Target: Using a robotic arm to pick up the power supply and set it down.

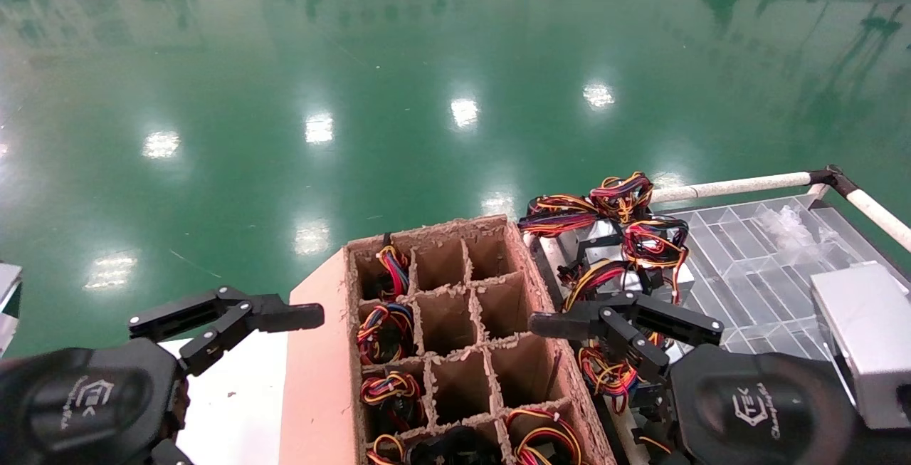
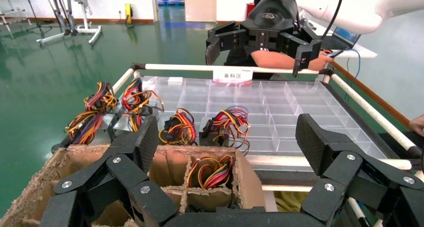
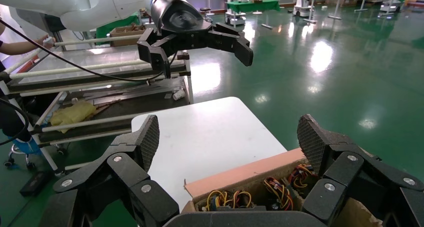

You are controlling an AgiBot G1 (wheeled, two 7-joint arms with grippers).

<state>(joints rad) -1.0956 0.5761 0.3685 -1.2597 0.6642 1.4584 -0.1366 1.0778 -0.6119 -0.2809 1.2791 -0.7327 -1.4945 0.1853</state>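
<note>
Right black two-finger gripper (image 1: 626, 322), fingers spread and empty, hovers lower right over grey metal power supplies with coloured wires (image 1: 626, 265); it should descend squarely, avoiding wires. Left gripper (image 1: 228, 319) idles spread, lower left

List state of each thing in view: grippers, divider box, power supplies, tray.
Right black two-finger gripper: open, empty, above the loose supplies.
Left black gripper: open, empty, left of the box.
Brown cardboard divider box: partly filled.
Grey power supplies with coloured wires: loose on the tray.
Clear plastic grid tray: mostly bare.

Factory hall: glossy green floor (image 1: 356, 95), racks (image 3: 100, 82).
</note>
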